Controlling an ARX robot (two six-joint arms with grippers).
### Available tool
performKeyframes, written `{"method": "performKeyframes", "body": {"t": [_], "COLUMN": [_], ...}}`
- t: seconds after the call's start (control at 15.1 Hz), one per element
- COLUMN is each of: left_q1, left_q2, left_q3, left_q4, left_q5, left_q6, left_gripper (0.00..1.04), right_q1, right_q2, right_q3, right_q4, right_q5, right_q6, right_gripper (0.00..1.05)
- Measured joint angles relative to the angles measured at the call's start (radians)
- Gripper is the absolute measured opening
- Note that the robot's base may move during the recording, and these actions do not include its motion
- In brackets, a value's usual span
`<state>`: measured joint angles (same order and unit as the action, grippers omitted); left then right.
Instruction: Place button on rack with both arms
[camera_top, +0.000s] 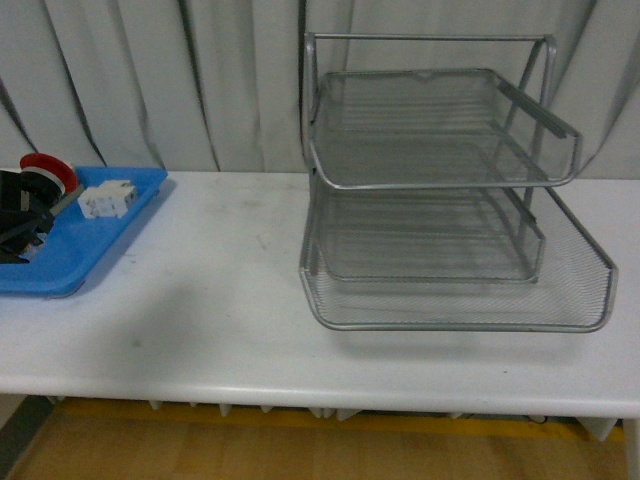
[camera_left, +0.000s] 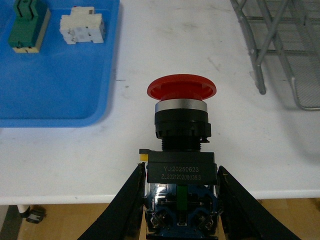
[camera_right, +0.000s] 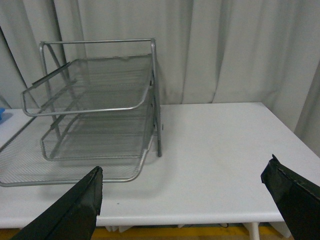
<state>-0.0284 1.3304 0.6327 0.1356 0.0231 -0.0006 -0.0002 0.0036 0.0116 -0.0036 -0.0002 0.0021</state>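
Observation:
My left gripper (camera_left: 181, 192) is shut on the button (camera_left: 181, 125), pinching its dark blocky body with the red mushroom cap pointing away from the wrist. In the front view the button (camera_top: 47, 172) and left gripper (camera_top: 22, 215) show at the far left edge, above the blue tray. The silver wire-mesh rack (camera_top: 440, 190) stands on the white table at the right; it also shows in the left wrist view (camera_left: 280, 45) and the right wrist view (camera_right: 95, 110). My right gripper (camera_right: 185, 195) is open and empty, its jaws wide apart, beside the rack and above the table's near edge.
A flat blue tray (camera_top: 90, 245) lies at the table's left, holding a white terminal block (camera_top: 106, 199); in the left wrist view the tray (camera_left: 55, 90) also holds a green-and-cream switch block (camera_left: 27, 25) beside the white block (camera_left: 82, 26). Grey curtains hang behind the white table (camera_top: 220, 300).

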Motion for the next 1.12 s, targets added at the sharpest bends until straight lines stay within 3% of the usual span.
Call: {"method": "performKeyframes", "body": {"t": [0.4,0.66,0.86,1.12], "left_q1": [-0.03,-0.238,-0.389,-0.456], "left_q2": [0.036,0.157,0.235,0.346], "left_q3": [0.082,0.266,0.284,0.321], "left_q4": [-0.007,-0.012,-0.026,-0.04], "left_q5": [-0.013,-0.005,0.023,0.029], "left_q6": [-0.035,-0.091,-0.098,-0.092], "left_gripper": [0.36,0.36,0.36,0.36], "right_q1": [0.0,0.0,0.0,0.0], "right_q2": [0.0,0.0,0.0,0.0], "right_q3": [0.0,0.0,0.0,0.0], "right_q4": [0.0,0.0,0.0,0.0], "right_q5": [0.002,0.001,0.001,0.001], "right_q6": [0.0,0.0,0.0,0.0], "right_gripper": [0.98,0.98,0.98,0.98]}}
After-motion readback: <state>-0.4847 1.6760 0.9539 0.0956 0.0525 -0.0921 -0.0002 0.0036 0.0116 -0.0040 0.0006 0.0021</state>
